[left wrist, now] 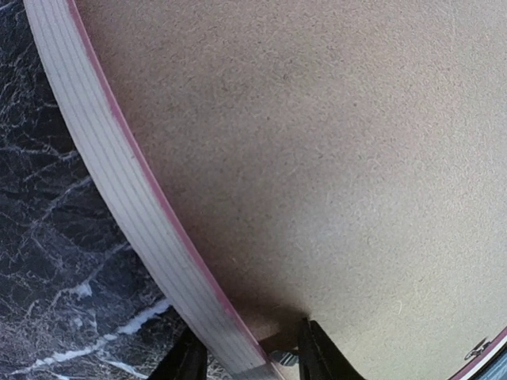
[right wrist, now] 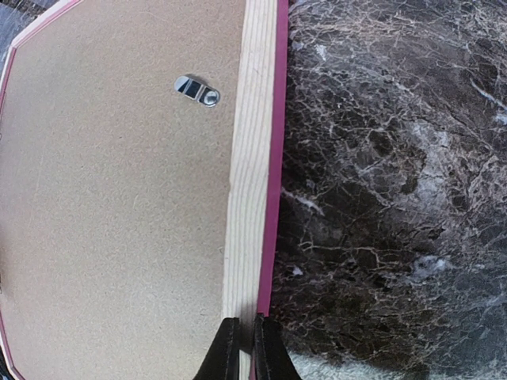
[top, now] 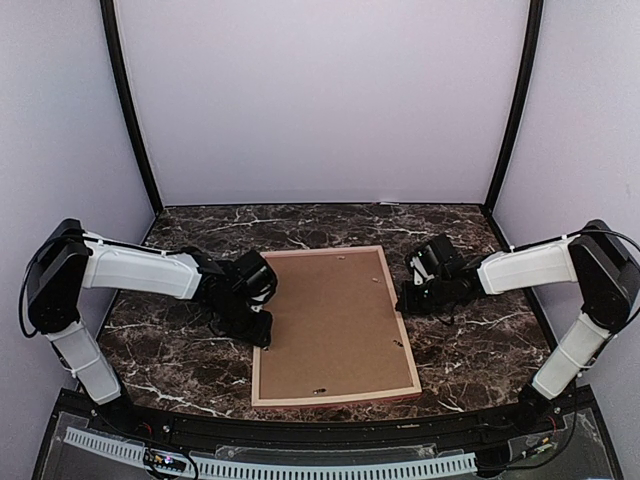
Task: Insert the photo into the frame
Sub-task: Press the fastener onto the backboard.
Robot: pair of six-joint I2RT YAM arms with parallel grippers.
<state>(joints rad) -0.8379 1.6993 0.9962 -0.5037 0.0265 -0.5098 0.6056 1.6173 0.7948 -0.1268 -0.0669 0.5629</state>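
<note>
The frame [top: 335,395] lies back-up on the marble table, pale wood rails showing with a pink-red edge. A plain brown backing board [top: 330,320] fills it. The photo is hidden. My left gripper [top: 262,330] is low at the frame's left rail [left wrist: 119,174]. Its jaws stand apart astride that rail, one finger outside it and one on the board side [left wrist: 249,348]. My right gripper [top: 405,298] is at the frame's right rail [right wrist: 249,158], its fingers together with only a slit between them, right over the rail [right wrist: 243,328].
A small metal turn tab [right wrist: 196,89] sits on the backing board [right wrist: 119,198] near the right rail. Another metal tab [left wrist: 285,358] shows between my left fingers. Dark marble table [top: 470,340] surrounds the frame; grey walls stand on three sides.
</note>
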